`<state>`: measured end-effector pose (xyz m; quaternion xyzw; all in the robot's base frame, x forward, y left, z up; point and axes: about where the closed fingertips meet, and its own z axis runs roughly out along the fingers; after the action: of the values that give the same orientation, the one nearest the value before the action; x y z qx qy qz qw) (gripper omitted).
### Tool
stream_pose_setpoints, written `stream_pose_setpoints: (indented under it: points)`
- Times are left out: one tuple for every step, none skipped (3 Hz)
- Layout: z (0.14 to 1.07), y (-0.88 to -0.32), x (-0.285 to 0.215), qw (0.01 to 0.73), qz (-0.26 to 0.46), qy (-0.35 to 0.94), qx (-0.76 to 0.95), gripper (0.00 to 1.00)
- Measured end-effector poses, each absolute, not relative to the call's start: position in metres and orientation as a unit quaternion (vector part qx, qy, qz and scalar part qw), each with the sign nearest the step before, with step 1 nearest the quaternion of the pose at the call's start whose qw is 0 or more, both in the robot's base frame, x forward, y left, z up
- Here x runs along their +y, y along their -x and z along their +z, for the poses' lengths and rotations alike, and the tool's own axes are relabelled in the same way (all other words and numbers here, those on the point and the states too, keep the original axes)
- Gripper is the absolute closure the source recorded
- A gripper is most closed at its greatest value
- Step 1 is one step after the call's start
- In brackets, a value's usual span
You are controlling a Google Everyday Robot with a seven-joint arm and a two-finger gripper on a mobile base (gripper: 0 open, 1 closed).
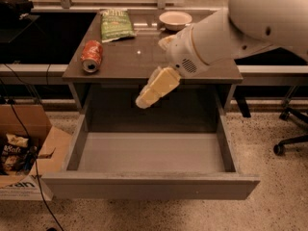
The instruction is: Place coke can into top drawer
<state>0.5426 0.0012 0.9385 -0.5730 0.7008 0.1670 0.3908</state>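
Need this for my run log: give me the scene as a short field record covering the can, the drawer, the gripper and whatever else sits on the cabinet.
coke can: lying on its side, left part of the cabinet top, not held
top drawer: pulled open, nothing visible inside
gripper: over the drawer's rear, just in front of the cabinet top, apart from the can
chip bag: green, at the back of the top
bowl: white, right of the bag
task status: can not yet in drawer
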Motion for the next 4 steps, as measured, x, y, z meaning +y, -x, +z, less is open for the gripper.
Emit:
stream_pose_setpoints:
  points:
    - [0.933,-0.562,0.022,0.405,0.183,0.568,0.693,0.00]
    - [0.929,-0.584,0.041,0.417,0.195,0.567,0.683,0.00]
    - [0.928,-0.585,0.042,0.417,0.196,0.567,0.683,0.00]
    - [0.921,-0.587,0.048,0.420,0.195,0.554,0.692,0.00]
